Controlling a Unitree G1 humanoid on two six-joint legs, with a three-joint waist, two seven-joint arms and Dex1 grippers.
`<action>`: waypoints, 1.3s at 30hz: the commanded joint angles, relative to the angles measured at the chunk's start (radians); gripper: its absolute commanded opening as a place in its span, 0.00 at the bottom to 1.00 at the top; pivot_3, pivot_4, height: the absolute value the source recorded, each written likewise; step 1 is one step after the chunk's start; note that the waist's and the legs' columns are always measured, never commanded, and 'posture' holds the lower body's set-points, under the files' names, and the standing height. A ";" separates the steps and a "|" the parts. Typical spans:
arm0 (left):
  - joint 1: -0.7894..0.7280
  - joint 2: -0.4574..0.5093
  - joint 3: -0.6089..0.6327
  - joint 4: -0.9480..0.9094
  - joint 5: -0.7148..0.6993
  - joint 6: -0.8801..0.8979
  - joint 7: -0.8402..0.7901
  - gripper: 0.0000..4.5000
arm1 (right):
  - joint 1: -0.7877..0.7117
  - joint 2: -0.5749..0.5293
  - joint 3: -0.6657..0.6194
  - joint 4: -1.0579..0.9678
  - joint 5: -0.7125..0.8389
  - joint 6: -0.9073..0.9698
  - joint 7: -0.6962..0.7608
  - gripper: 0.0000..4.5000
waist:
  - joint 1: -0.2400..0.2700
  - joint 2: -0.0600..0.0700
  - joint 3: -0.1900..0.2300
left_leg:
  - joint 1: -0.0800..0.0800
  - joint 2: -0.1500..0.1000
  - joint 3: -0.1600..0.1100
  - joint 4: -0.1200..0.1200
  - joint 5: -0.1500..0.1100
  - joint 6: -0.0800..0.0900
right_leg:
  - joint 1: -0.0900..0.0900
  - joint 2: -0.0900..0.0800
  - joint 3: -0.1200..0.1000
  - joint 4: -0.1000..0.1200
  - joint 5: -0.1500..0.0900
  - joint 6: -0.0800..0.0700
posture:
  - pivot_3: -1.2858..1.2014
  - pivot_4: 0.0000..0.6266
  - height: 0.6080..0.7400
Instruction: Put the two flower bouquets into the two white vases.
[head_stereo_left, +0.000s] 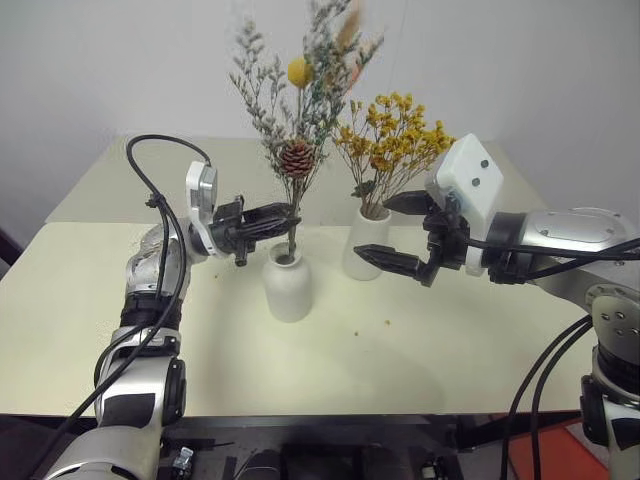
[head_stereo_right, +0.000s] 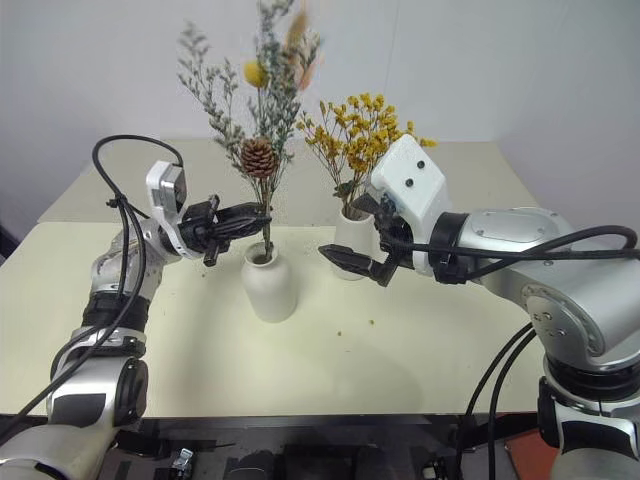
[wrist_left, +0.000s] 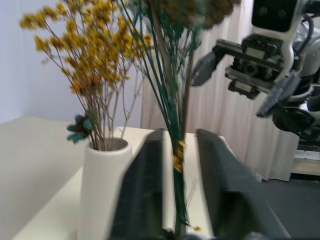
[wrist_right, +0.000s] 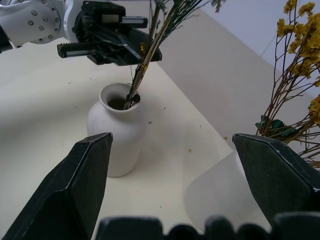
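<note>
Nearest the head camera, the short rounded vase (head_stereo_left: 288, 286) stands on the cream worktop (head_stereo_left: 90, 330), with the stems of the grey-green bouquet (head_stereo_left: 300, 95) already down in its narrow neck — pinecone, yellow ball flower and tan plume rising well above it. Just over the neck, the left tool (head_stereo_left: 284, 212) reaches in from the side with its two black fingers (wrist_left: 142, 190) either side of the stems; in the left wrist view they stand slightly parted, a sliver of gap showing between each finger and the bunch, so the hold looks slack rather than clamped. Beyond that tool, on the far side of the stems, the taller vase (head_stereo_left: 366, 242) holds the yellow-orange bouquet (head_stereo_left: 392, 135), upright, its blossoms spreading above the wide mouth. The right tool (head_stereo_left: 398, 232) hangs just in front of this taller vase, jaws spread wide and empty — one finger high by the stems, the other low by the vase wall. A few crumbs of dried flower (head_stereo_left: 386, 322) lie on the worktop below it.
</note>
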 joint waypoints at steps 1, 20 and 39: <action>0.011 0.029 0.025 -0.058 -0.024 0.001 -0.006 0.49 | -0.011 -0.015 -0.031 -0.010 0.005 -0.003 -0.004 1.00 | 0.000 0.000 0.000 | 0.000 0.000 0.000 0.000 0.000 0.000 | 0.000 0.000 0.000 0.000 0.000 0.000 | 0.52 0.24 1.00; 0.130 0.075 0.062 -0.276 -0.086 0.040 0.062 0.94 | -0.023 -0.010 0.001 0.036 -0.010 -0.041 0.027 1.00 | 0.004 0.000 0.000 | 0.000 0.000 0.000 0.000 0.000 0.000 | 0.000 0.000 0.000 -0.001 0.000 0.000 | 0.52 0.24 1.00; 0.078 0.038 -0.035 -0.225 -0.001 -0.070 0.062 0.94 | -0.031 0.035 -0.121 0.021 0.187 0.001 0.015 1.00 | 0.004 0.000 0.000 | 0.000 0.000 0.000 0.000 0.000 0.000 | 0.000 0.000 0.000 -0.001 0.000 0.000 | 0.52 0.24 1.00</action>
